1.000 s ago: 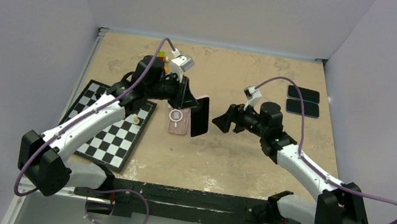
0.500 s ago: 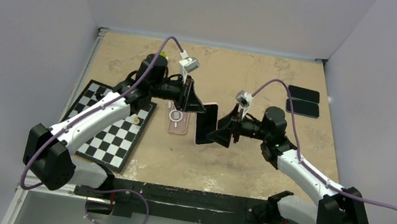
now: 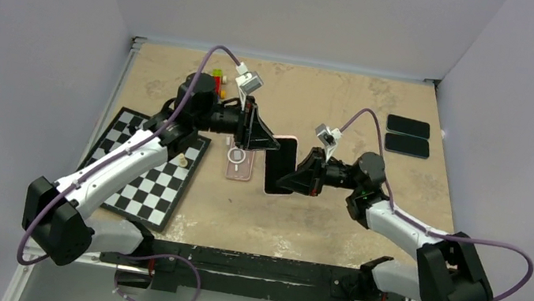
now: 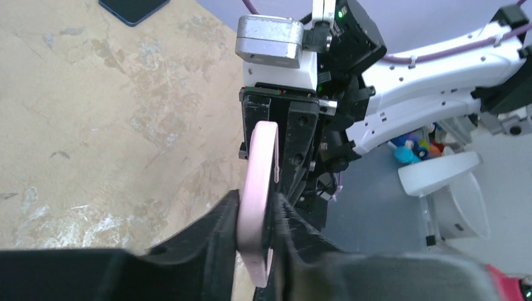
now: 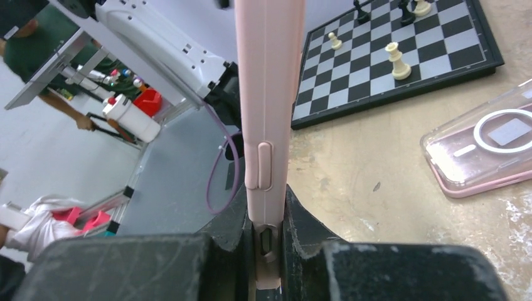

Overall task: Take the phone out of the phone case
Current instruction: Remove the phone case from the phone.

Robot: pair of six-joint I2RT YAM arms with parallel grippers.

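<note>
Right tool (image 3: 289, 181) has closed on the cased phone (image 3: 281, 165), left tool (image 3: 270, 147) is loosening around it; uneven pulling could drop it.

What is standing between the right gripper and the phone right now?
Nothing visible. The right gripper has its fingers pressed against both faces of the pink-edged phone, and the left gripper is loosening its fingers around the same phone at the other end.

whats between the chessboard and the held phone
A clear phone case with a white ring, lying flat on the table; the top view shows it.
</note>
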